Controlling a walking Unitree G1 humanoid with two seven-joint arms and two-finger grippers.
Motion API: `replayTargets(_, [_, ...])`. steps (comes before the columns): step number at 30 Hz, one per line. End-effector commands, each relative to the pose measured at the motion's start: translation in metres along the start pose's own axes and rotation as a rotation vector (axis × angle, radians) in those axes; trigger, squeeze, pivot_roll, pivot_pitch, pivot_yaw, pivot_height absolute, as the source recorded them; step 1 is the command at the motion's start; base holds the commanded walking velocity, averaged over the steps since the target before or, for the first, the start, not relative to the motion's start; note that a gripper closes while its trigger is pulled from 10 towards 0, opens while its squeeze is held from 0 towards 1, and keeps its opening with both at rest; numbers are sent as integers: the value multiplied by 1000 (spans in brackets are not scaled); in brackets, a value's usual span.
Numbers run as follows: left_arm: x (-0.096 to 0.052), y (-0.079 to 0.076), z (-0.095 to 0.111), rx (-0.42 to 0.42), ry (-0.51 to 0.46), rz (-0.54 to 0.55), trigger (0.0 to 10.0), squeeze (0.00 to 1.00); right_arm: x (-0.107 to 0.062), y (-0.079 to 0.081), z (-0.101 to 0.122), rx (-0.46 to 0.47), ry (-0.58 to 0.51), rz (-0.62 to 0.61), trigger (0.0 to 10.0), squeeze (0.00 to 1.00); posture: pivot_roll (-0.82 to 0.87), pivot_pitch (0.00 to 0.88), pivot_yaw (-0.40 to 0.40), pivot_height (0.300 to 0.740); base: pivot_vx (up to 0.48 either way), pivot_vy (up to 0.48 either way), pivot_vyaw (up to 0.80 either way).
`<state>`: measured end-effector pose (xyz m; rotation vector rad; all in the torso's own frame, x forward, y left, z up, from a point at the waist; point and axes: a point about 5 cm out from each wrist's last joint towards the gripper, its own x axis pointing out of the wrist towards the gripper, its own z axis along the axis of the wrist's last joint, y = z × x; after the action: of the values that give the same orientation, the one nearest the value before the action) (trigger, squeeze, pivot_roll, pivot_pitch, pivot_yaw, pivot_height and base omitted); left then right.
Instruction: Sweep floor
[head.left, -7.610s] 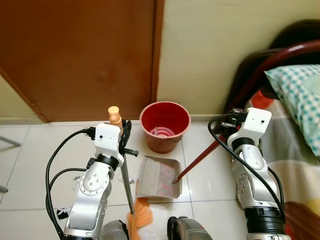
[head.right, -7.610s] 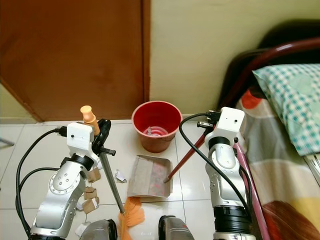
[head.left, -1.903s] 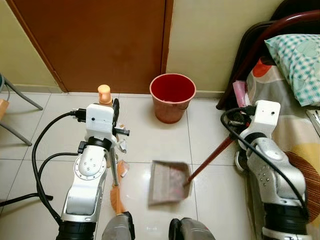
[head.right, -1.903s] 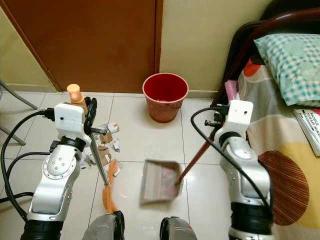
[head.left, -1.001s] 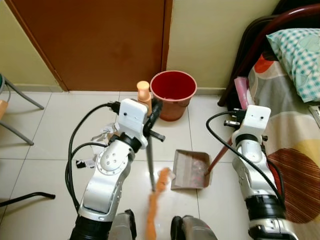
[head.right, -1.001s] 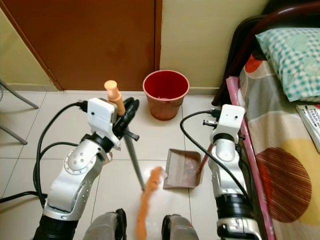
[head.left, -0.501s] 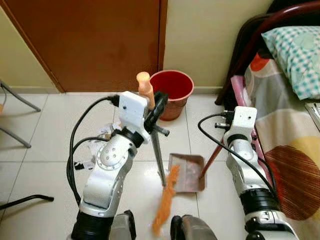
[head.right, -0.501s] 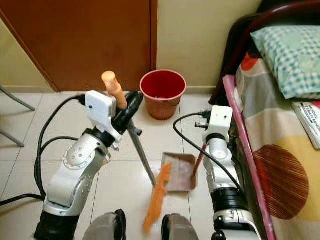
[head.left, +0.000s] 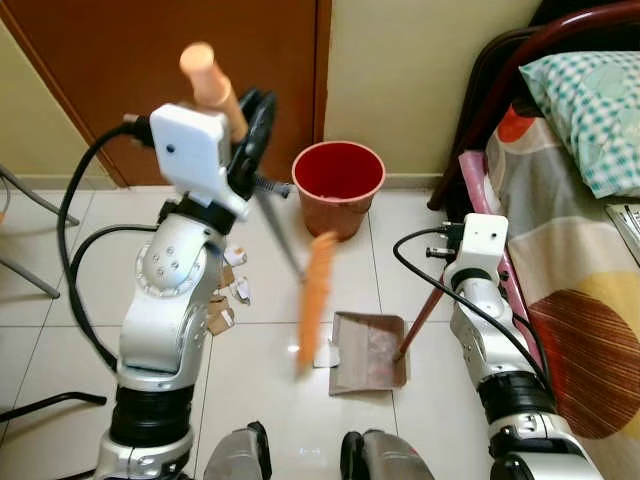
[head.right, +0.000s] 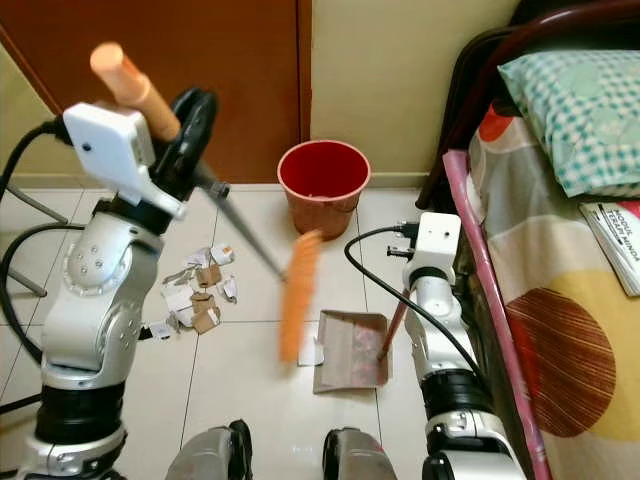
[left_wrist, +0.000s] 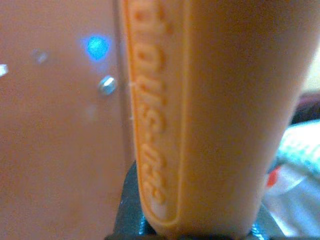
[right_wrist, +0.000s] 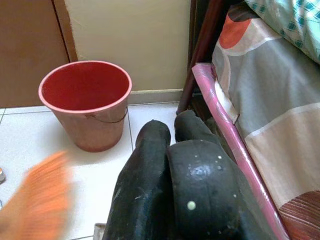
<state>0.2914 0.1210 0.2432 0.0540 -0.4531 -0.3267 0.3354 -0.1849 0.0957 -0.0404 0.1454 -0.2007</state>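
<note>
Our left pincer (head.left: 250, 125) clenches one broom (head.left: 312, 295), lifted and blurred above the floor (head.left: 60, 330). Our right pincer (right_wrist: 167, 132) clenches one dustpan (head.left: 368, 352) handle. One red bucket (head.left: 338, 183), several paper scraps (head.right: 195, 290).

Even, soft indoor light; head views bright, with faint sheen on the white floor tiles (head.left: 60, 340). Orange broom head (head.left: 315, 300) smeared by motion blur in both head views and in the right wrist view (right_wrist: 35, 200); its grey shaft (head.right: 245, 230) also streaked. Bucket (head.left: 338, 185), dustpan (head.left: 370, 352) and bed (head.left: 580, 200) sharp. Left wrist view: orange broom handle (left_wrist: 200, 115) at very close range, soft-focused, background blurred, a blue light spot (left_wrist: 97, 46) behind. Shadows weak, short
</note>
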Motion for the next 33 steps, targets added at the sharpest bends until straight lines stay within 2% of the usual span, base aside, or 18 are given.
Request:
replayTargets(1, [-3, 5, 0, 32, -1, 22, 10000, 0, 0, -1, -2, -2, 12, 4, 10000, 0, 2, 178, -28, 740, 0, 0, 0])
replayTargets(2, [-3, 5, 0, 32, -1, 22, 10000, 0, 0, -1, -2, -2, 12, 4, 10000, 0, 2, 178, -28, 740, 0, 0, 0])
replayTargets(3, [-11, 8, -11, 82, 38, 32, 10000, 0, 0, 0, -1, -33, 3, 7, 10000, 0, 0, 178, -30, 740, 0, 0, 0])
replayTargets(5, [-19, 10, -24, 124, 78, 35, 10000, 0, 0, 3, 0, -53, -7, 22, 10000, 0, 0, 176, -34, 740, 0, 0, 0])
replayTargets(7, [-23, 11, -33, 133, 107, 39, 10000, 0, 0, 3, 0, -56, -7, 25, 10000, 0, 0, 176, -34, 740, 0, 0, 0])
replayTargets(8, [-24, 11, -35, 135, 113, 39, 10000, 0, 0, 3, 0, -56, -7, 25, 10000, 0, 0, 176, -34, 740, 0, 0, 0])
replayTargets(9, [-29, 11, -46, 134, 143, 45, 10000, 0, 1, 5, -1, -60, -6, 33, 10000, 0, -7, 176, -32, 740, 0, 0, 0])
replayTargets(13, [-36, 13, -68, 78, 211, 104, 10000, 0, 0, 9, 1, -66, -7, 59, 10000, 0, -26, 187, -19, 740, 0, 0, 0])
replayTargets(17, [-32, 3, -74, 52, 206, 79, 10000, 0, 0, 10, -2, -61, 13, 63, 10000, 0, -44, 190, -12, 740, 0, 0, 0])
replayTargets(20, [-20, -10, -73, 18, 175, 51, 10000, 0, 1, 11, -5, -59, 40, 70, 10000, 0, -50, 185, -16, 740, 0, 0, 0])
replayTargets(21, [-20, -10, -73, 18, 175, 51, 10000, 0, 1, 11, -5, -59, 40, 70, 10000, 0, -50, 185, -16, 740, 0, 0, 0])
replayTargets(23, [-11, -21, -74, -41, 148, 57, 10000, 0, 2, 11, -7, -41, 57, 75, 10000, 0, -51, 188, -27, 740, 0, 0, 0])
replayTargets(26, [-9, -26, -75, -66, 145, 60, 10000, 0, 3, 11, -6, -41, 58, 77, 10000, 0, -51, 188, -27, 740, 0, 0, 0])
replayTargets(29, [-6, -40, -74, -140, 123, 60, 10000, 0, 3, 11, -7, -30, 64, 83, 10000, 0, -60, 179, -33, 740, 0, 0, 0])
replayTargets(32, [-4, -44, -71, -182, 102, 65, 10000, 0, 3, 10, -7, -26, 66, 86, 10000, 0, -60, 179, -33, 740, 0, 0, 0])
replayTargets(33, [-2, -44, -68, -229, 80, 85, 10000, 0, 4, 10, -7, -20, 68, 88, 10000, 0, -64, 173, -32, 740, 0, 0, 0])
